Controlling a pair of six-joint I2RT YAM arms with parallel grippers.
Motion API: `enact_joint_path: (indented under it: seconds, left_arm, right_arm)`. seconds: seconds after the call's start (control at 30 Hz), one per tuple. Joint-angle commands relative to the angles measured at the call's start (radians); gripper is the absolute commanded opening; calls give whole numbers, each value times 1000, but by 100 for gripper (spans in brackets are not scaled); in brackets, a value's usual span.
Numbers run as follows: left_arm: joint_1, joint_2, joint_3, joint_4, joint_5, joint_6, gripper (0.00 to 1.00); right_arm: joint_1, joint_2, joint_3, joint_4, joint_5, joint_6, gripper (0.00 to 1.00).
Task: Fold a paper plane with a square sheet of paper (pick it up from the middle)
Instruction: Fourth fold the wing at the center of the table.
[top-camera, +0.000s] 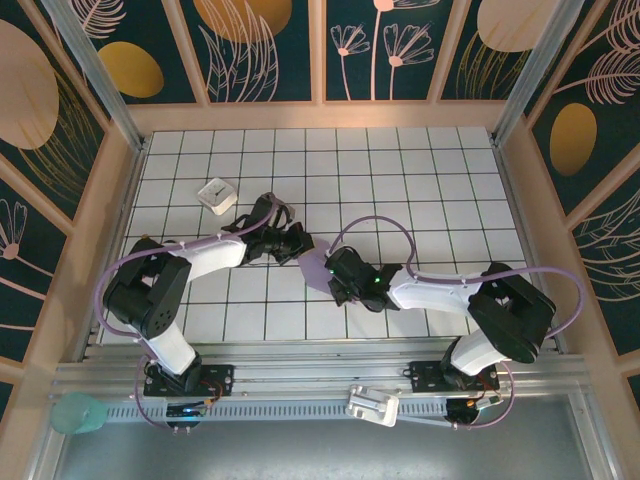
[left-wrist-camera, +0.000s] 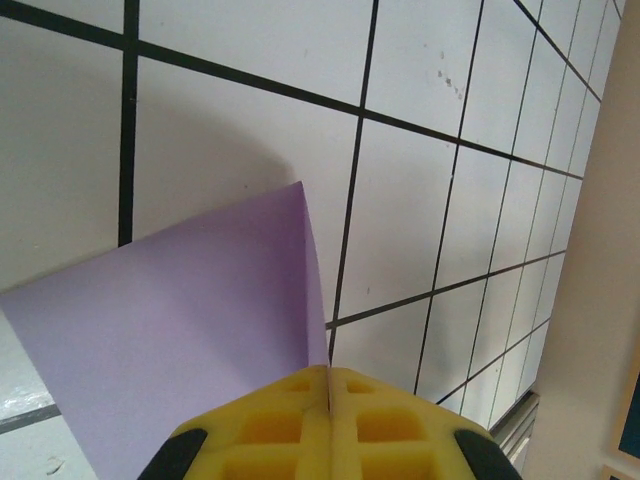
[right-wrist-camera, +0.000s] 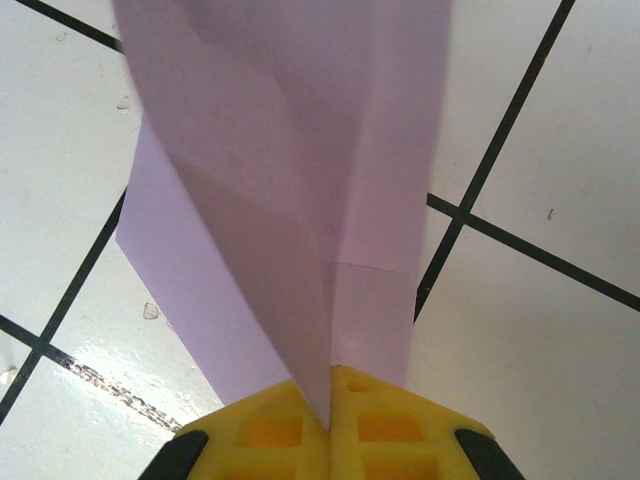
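The lavender paper (right-wrist-camera: 300, 180) is folded into a long layered shape with a centre crease and hangs above the tiled table (top-camera: 420, 180). My right gripper (right-wrist-camera: 330, 385) is shut on its near end, with the yellow fingers (right-wrist-camera: 390, 425) pressed together on the fold. My left gripper (left-wrist-camera: 328, 375) is shut on a corner edge of the same paper (left-wrist-camera: 190, 320), which spreads to the left of the jaws. From above, both grippers meet at mid-table, the left gripper (top-camera: 298, 243) facing the right gripper (top-camera: 333, 272), with a sliver of paper (top-camera: 313, 253) between them.
A small white block (top-camera: 216, 194) with a dark mark lies on the tiles at the back left. Wooden walls ring the table. A white clamp-like part (top-camera: 372, 405) and a teal object (top-camera: 78, 412) sit by the near rail.
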Motion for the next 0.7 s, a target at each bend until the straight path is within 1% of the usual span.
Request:
enact_joint_path:
  seconds: [0.0,0.13,0.27,0.33,0.47,0.6,0.67]
  left_arm:
    - [11,39,28,-45,6,17,0]
    - [13,50,37,-55,-2,33,0]
    - [24,49,56,-80,-22,61,14]
    - [33,39,70,-96,-34,78,26]
    - [53,16,104,-138,-70,126,44]
    - [57,-23,107,-163,-98,156,53]
    - [58,-37,82,-141,-85,142,54]
  right_arm:
    - [-3,12,17,-24,-18,-7,5]
    - [-30,3,-8,26,-103,18,4]
    - [-57,-8,-38,78,-190,41,4]
    - [-71,-13,-49,94,-239,54,4]
    - [-102,-30,-75,129,-317,70,3]
    - [-129,-34,-96,155,-367,83,3]
    - [-143,-31,-106,170,-398,90,4]
